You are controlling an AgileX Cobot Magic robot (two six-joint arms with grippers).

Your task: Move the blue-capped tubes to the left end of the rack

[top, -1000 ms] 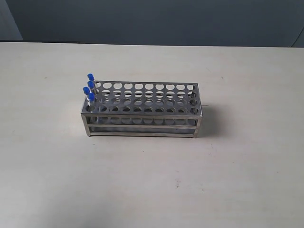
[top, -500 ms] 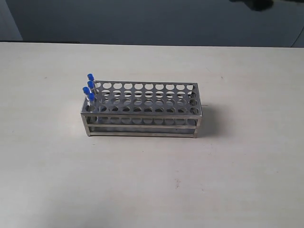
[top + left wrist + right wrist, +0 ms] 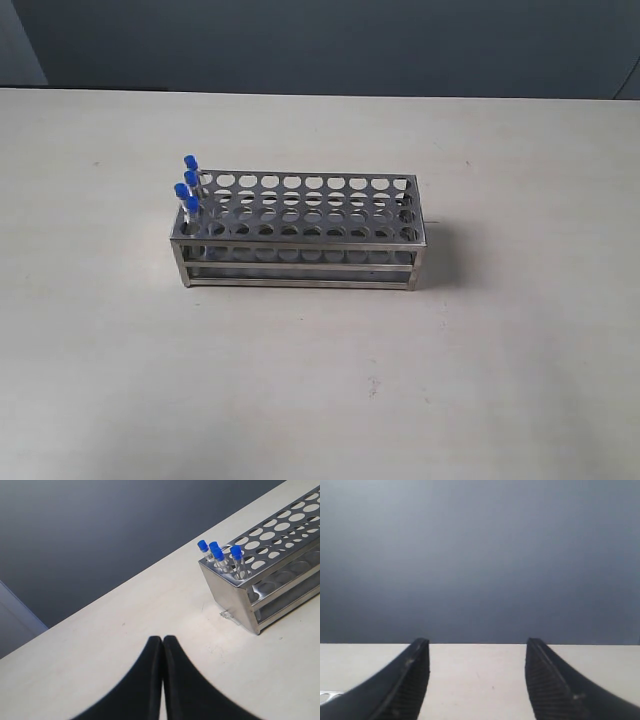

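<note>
The shiny steel rack (image 3: 300, 232) stands in the middle of the pale table. The blue-capped tubes (image 3: 188, 185) stand upright together in the holes at its left end. In the left wrist view the same tubes (image 3: 220, 556) rise from the rack's (image 3: 272, 575) end, well off from my left gripper (image 3: 162, 640), whose black fingers are pressed together with nothing between them. My right gripper (image 3: 477, 645) is open and holds nothing, facing bare table and the dark wall. Neither gripper shows in the exterior view.
The pale table (image 3: 320, 380) stretches all round the rack. A dark grey wall (image 3: 320, 40) runs along its far edge. A small shiny thing (image 3: 327, 696) peeks in at the edge of the right wrist view.
A dark blurred shape that showed at the top right of the exterior view half a second ago is gone. The rack and tubes have not moved.
</note>
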